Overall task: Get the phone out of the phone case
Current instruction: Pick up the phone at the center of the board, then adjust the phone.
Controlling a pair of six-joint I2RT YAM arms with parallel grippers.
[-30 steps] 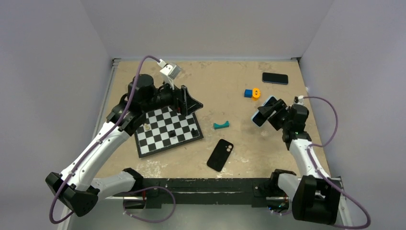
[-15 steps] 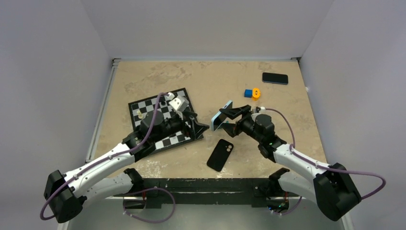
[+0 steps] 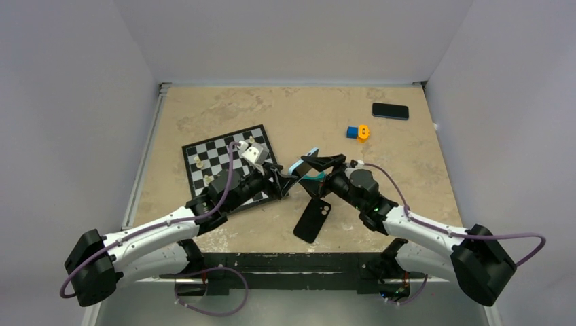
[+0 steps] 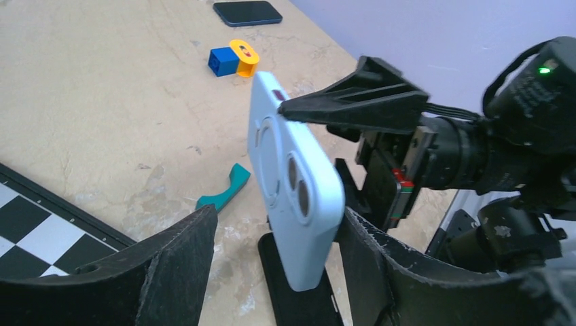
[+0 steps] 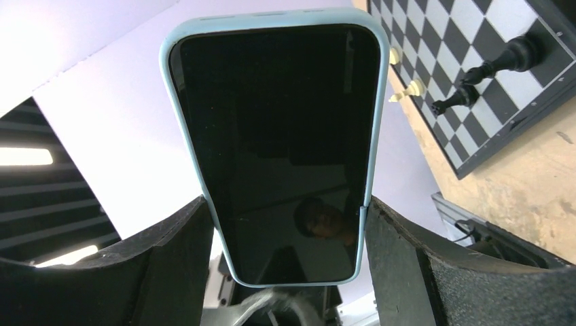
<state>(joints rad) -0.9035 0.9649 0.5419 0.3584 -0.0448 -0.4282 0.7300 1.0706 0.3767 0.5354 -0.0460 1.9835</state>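
Fingers (image 5: 170, 272) of the right gripper (image 5: 283, 210) squeeze the flat light-blue phone with the black screen (image 5: 278, 136) by its two long sides and hold it up in the air. The left gripper (image 4: 277, 217) is wide open. The phone's lower end sits in the gap between its two black fingers, and I cannot tell if they touch it. Below the phone, the thin black phone case with two round holes (image 3: 312, 219) lies flat on the table, and the phone is still in its own light-blue case. A small teal curved piece (image 4: 224, 193) lies near it. The black and white chessboard (image 3: 217, 153) is by the left arm, with a few little chess pieces (image 3: 198, 161) standing on it. Farther back are a blue block (image 3: 352, 132) touching an orange piece (image 3: 364, 132), and a shiny all-black phone slab (image 3: 390, 111). The table (image 3: 285, 115) is sandy tan with pale patches. Plain pale grey walls (image 3: 285, 41) stand on three sides
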